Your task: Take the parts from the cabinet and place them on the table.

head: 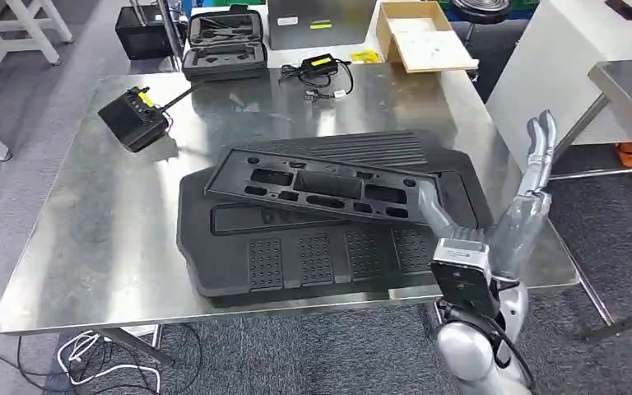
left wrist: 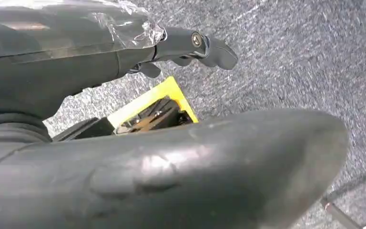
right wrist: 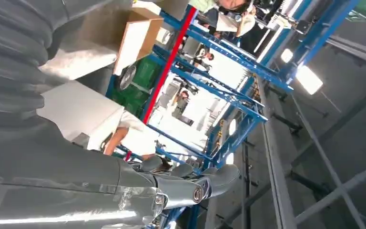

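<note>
On desk (head: 90, 247) middle, two black parts (head: 329, 185) stacked, placing looks done; right hand (head: 535, 177) open, empty; left hand (left wrist: 190, 45) unclear.

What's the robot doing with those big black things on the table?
The robot is bringing parts over to the steel table. Two black plastic parts already lie there: a big flat panel and a narrower frame lying tilted on top of it. The right hand is raised beside the table's right edge, fingers pointing up, holding nothing. It looks like it just let go of the frame. The left hand hangs over the carpet with nothing in it.
</note>
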`<state>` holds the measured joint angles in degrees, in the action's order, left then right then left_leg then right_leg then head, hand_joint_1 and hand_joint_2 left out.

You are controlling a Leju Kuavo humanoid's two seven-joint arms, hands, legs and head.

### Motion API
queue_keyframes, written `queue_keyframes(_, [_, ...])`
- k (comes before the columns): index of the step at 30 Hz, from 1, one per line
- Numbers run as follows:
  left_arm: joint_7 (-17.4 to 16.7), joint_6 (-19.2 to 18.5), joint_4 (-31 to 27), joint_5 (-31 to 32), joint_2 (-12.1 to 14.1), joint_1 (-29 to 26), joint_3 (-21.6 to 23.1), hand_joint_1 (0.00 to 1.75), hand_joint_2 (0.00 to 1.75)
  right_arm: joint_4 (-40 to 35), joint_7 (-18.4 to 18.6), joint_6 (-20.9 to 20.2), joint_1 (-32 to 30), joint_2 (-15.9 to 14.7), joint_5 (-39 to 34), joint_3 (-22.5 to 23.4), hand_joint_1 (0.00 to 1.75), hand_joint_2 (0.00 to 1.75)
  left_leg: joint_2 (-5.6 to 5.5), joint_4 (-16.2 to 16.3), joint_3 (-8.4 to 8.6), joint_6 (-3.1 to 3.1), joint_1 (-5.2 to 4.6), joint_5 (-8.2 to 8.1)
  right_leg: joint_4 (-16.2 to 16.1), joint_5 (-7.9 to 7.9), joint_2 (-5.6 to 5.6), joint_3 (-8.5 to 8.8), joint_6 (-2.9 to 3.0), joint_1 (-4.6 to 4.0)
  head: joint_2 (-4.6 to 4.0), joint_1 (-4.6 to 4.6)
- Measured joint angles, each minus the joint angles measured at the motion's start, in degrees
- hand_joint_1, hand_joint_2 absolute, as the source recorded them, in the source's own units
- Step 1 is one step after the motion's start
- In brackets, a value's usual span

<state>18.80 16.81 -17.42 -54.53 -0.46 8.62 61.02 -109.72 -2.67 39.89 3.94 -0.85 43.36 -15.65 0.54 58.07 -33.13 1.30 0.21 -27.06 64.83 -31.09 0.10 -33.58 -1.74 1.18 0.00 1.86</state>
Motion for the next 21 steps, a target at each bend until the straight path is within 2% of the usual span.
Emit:
queue_keyframes(1, [0.02, 0.0, 0.0, 0.0, 0.0, -0.01, 0.0, 0.0, 0.0, 0.0, 0.0, 0.0, 0.03, -0.02, 0.0, 0.0, 0.0, 1.75, -0.02, 0.44, -0.19, -0.31, -0.01, -0.19, -4.67, 1.19, -0.11, 2.19, -0.04, 0.15, 0.0, 0.33])
queue_keyframes(2, [0.02, 0.0, 0.02, 0.0, 0.02, 0.05, 0.0, 0.0, 0.0, 0.07, 0.02, 0.0, 0.02, -0.04, -0.02, -0.02, 0.0, 1.75, -0.07, 0.89, -0.59, -0.71, -0.43, -0.23, -5.22, 0.39, -0.02, 2.19, 0.23, -0.22, 0.0, 0.57])
queue_keyframes(3, [0.07, 0.0, 0.02, 0.0, 0.0, 0.06, 0.0, 0.0, 0.0, 0.07, 0.04, 0.02, 0.02, -0.02, -0.02, -0.02, 0.0, 1.75, -0.15, 1.1, -0.85, -0.94, -0.45, -0.12, -5.23, 0.87, 0.21, 1.84, 0.99, -0.17, 0.0, 0.68])
queue_keyframes(5, [0.11, 0.0, 0.02, 0.0, 0.0, 0.0, 0.0, 0.0, 0.0, 0.07, 0.04, 0.02, -0.09, -0.15, 0.0, -0.02, 0.0, 1.75, -0.14, 0.79, -0.88, -1.64, -0.33, 0.34, -5.13, 1.16, 0.27, 1.63, 1.54, -0.47, 0.0, -0.09])
queue_keyframes(6, [0.11, 0.0, 0.02, 0.0, 0.0, 0.01, 0.0, 0.0, 0.0, 0.07, 0.04, 0.02, -0.04, -0.15, 0.0, -0.02, 0.0, 1.75, -0.16, 0.85, -0.92, -1.93, -0.26, 0.42, -5.41, 1.49, 0.24, 1.57, 2.02, -0.44, 0.0, -0.07])
queue_keyframes(7, [0.11, 0.02, 0.02, 0.0, 0.0, 0.02, 0.0, 0.0, 0.0, 0.07, 0.04, 0.0, 0.0, -0.15, 0.0, -0.02, 0.0, 1.75, -0.2, 1.53, -1.05, -2.21, -0.06, -0.33, -5.77, 1.89, 0.01, 1.56, 2.53, -0.08, 0.0, 0.0])
queue_keyframes(8, [0.15, 0.02, 0.02, 0.0, 0.0, 0.03, 0.0, 0.0, 0.0, 0.07, 0.04, 0.0, -0.01, -0.15, 0.0, -0.02, 0.0, 1.75, -0.22, 3.54, -1.8, -2.59, -0.1, -2.37, -5.85, 2.12, 0.03, 1.38, 2.8, -0.05, 0.0, -0.52])
queue_keyframes(10, [0.17, 0.02, 0.02, 0.0, 0.0, -0.02, 0.0, 0.0, 0.0, 0.07, 0.02, 0.0, -0.03, -0.15, 0.0, -0.02, 0.0, 1.75, -0.22, 12.16, -5.08, -3.12, 0.18, -7.67, -5.8, 2.48, -0.15, 0.79, 3.18, -0.11, 0.0, -1.36])
queue_keyframes(11, [0.17, 0.06, 0.02, 0.0, 0.0, -0.07, 0.0, 0.0, 0.0, 0.07, 0.02, 0.0, -0.06, -0.17, 0.0, -0.02, 0.0, 1.75, -0.21, 16.21, -6.55, -3.27, 0.28, -9.47, -5.72, 2.72, -0.18, 0.46, 3.19, -0.18, 0.0, -1.57])
queue_keyframes(12, [0.17, 0.07, 0.02, 0.0, 0.0, -0.13, 0.0, 0.0, 0.0, 0.07, 0.02, 0.0, -0.08, -0.17, 0.0, -0.02, 0.0, 1.75, -0.21, 18.17, -7.02, -3.34, 0.3, -9.99, -5.66, 2.89, -0.19, 0.16, 3.16, -0.21, 0.0, -1.64])
queue_keyframes(13, [0.2, 0.07, 0.02, 0.04, 0.0, -0.18, 0.0, 0.0, 0.0, 0.07, 0.02, 0.0, -0.16, -0.17, 0.0, -0.02, 0.0, 1.75, -0.21, 17.45, -6.16, -3.28, 0.3, -9.27, -5.57, 3.04, -0.18, -0.11, 3.07, -0.21, 0.0, -1.75])
queue_keyframes(14, [0.26, 0.07, 0.02, 0.09, 0.0, -0.21, 0.0, 0.0, 0.0, 0.07, 0.02, 0.0, -0.24, -0.17, 0.0, -0.02, 0.0, 1.75, -0.22, 14.1, -3.98, -3.05, 0.28, -7.48, -5.53, 3.15, -0.16, -0.27, 2.99, -0.22, 0.0, -1.88])
queue_keyframes(16, [0.35, 0.09, 0.02, 0.15, 0.0, -0.16, 0.0, 0.0, 0.0, 0.07, 0.02, 0.0, -0.26, -0.17, 0.0, -0.02, 0.0, 1.75, -0.28, 3.96, 2.04, -2.36, 0.21, -3.41, -5.51, 3.38, -0.12, -0.3, 2.64, -0.22, 0.0, -2.12])
queue_keyframes(17, [0.35, 0.09, 0.02, 0.15, 0.0, -0.04, 0.0, 0.0, 0.0, 0.07, 0.02, 0.0, -0.26, -0.17, 0.0, -0.02, 0.0, 1.75, -0.42, 0.25, 3.63, -1.99, 0.08, -3.54, -5.48, 3.52, -0.15, -0.4, 2.37, -0.32, 0.0, -2.21])
queue_keyframes(19, [0.39, 0.09, 0.02, 0.07, 0.0, -0.11, 0.0, 0.0, 0.0, 0.07, 0.02, 0.0, -0.28, -0.17, -0.13, -0.04, 0.0, 1.75, -0.31, -0.18, 3.35, -1.79, -0.34, -3.01, -5.37, 3.88, -0.19, -0.7, 1.74, -0.34, 0.0, -2.16])
queue_keyframes(21, [0.42, 0.09, 0.02, -0.04, 0.0, -0.4, 0.0, 0.0, 0.0, 0.07, 0.02, 0.0, -0.27, -0.17, -0.26, -0.04, 0.0, 1.75, -0.32, -0.28, 3.18, -1.1, -0.53, -2.54, -5.81, 4.39, -0.19, -0.6, 1.01, -0.21, 0.0, -2.19])
